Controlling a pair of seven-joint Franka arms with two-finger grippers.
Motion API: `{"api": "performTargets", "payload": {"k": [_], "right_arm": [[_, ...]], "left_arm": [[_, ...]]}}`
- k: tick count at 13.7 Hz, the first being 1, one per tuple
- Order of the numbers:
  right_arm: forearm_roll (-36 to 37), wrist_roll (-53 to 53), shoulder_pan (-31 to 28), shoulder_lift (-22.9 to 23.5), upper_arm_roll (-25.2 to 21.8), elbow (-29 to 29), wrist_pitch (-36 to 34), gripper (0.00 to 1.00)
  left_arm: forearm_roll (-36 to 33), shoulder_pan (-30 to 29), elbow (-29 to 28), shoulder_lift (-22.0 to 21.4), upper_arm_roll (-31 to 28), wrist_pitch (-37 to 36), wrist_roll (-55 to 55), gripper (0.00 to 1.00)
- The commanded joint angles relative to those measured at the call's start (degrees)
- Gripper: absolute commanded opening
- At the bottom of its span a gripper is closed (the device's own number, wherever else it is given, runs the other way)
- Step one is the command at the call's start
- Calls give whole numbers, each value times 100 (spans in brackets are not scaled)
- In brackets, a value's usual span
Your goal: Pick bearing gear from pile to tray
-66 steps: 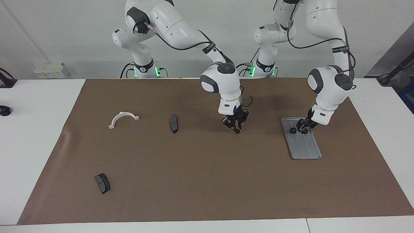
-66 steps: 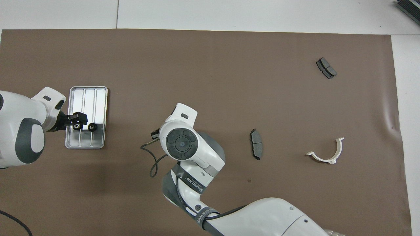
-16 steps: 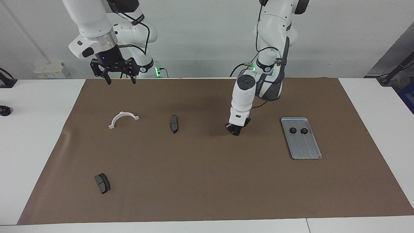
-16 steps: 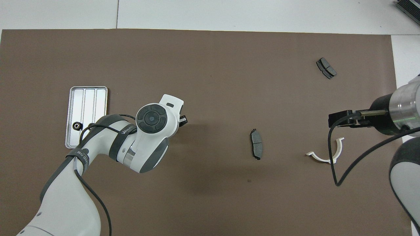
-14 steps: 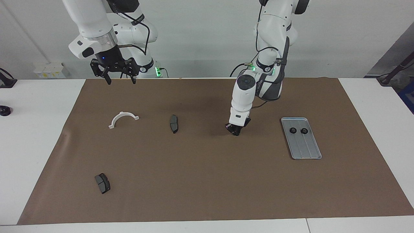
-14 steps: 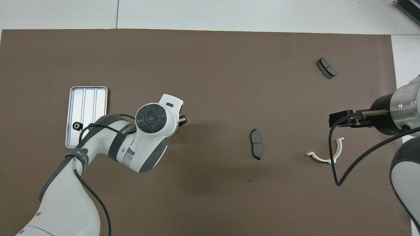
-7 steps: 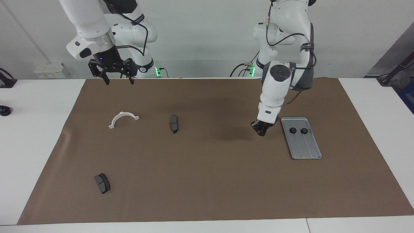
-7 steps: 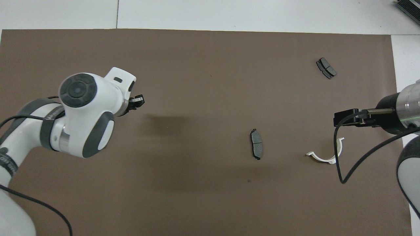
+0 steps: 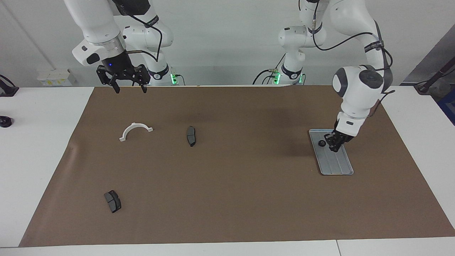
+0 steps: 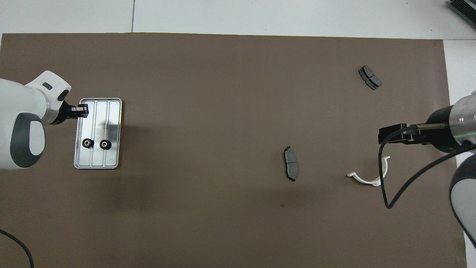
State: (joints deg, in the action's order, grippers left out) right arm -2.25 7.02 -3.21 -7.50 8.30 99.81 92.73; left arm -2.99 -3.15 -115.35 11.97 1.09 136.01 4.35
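Note:
The silver ridged tray (image 9: 337, 164) (image 10: 112, 111) lies on the brown mat toward the left arm's end. Two black bearing gears (image 10: 87, 143) (image 10: 105, 143) rest in it; the facing view shows only one gear (image 9: 322, 143), the other hidden by my left gripper (image 9: 334, 148) (image 10: 83, 110). That gripper hangs low over the tray, shut on a small dark bearing gear that barely shows at its tips. My right gripper (image 9: 130, 89) (image 10: 383, 136) waits open, raised over the mat's edge beside the white bracket.
What is left of the pile lies scattered toward the right arm's end: a white half-ring bracket (image 9: 135, 128) (image 10: 366, 181) and two dark brake pads (image 9: 191, 136) (image 9: 112, 201) (image 10: 290, 168) (image 10: 369, 77). A cable hangs from the right wrist over the bracket.
My left gripper is over the tray again, a little higher, and has closed on a gear. The right arm has risen and swung from the middle of the mat to its edge.

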Motion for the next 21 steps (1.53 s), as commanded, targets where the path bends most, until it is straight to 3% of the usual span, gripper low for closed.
{"api": "performTargets", "payload": {"k": [1, 5, 6, 7, 8, 11, 19, 21], "right_arm": [[-109, -139, -83, -155, 32, 170, 70, 100], [-118, -140, -92, -155, 32, 170, 105, 100], [-118, -148, -92, -155, 32, 170, 96, 100], [-109, -157, -101, -155, 23, 162, 62, 100], [-109, -174, -101, -155, 23, 161, 61, 100], [-109, -192, -83, -120, 5, 170, 245, 100], [118, -219, -31, 635, -152, -943, -316, 100], [207, -227, -22, 934, -205, -1366, -439, 100]], "left_arm": [[71, 60, -390, 166, 67, 635, -93, 0], [80, 113, -506, 271, 67, 725, -197, 0], [80, 113, -506, 271, 67, 699, -242, 29], [80, 113, -523, 271, 67, 699, -242, 87], [71, 122, -480, 271, 67, 699, -242, 100], [71, 157, -191, 219, 102, 507, -233, 100], [45, 175, 1400, -466, 488, -2680, -242, 100], [18, 210, 1428, -790, 489, -3044, -355, 100]]}}
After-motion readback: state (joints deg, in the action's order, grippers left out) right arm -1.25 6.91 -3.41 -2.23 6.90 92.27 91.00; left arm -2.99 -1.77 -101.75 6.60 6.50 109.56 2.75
